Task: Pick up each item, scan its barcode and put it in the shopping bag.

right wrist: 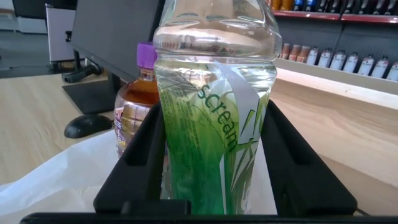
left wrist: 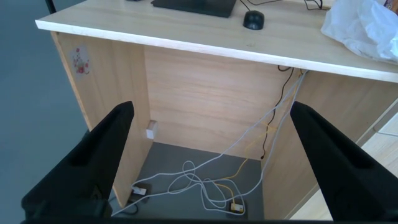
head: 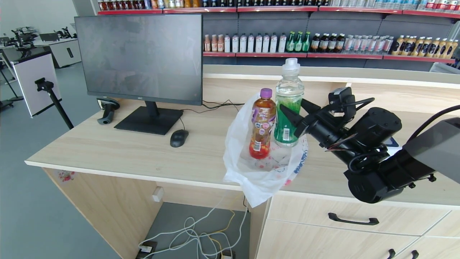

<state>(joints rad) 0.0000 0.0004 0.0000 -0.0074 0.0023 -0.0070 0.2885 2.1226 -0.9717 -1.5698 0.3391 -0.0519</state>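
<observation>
A clear bottle with a green label (head: 288, 108) (right wrist: 211, 137) stands upright in the open white shopping bag (head: 258, 172) (left wrist: 364, 28) on the counter. My right gripper (head: 293, 105) (right wrist: 214, 112) reaches in from the right and is shut on its label, one finger on each side. Just left of it in the bag stands an orange drink bottle with a purple cap (head: 263, 124) (right wrist: 134, 118). My left gripper (left wrist: 211, 162) hangs open and holds nothing, low in front of the counter, facing the cables beneath it.
A black handheld scanner (head: 107, 111) rests at the counter's back left beside the monitor (head: 140, 57). A black mouse (head: 179, 137) (left wrist: 253, 20) lies left of the bag. Drawers (head: 352, 219) sit under the counter's right part. Drink shelves stand behind.
</observation>
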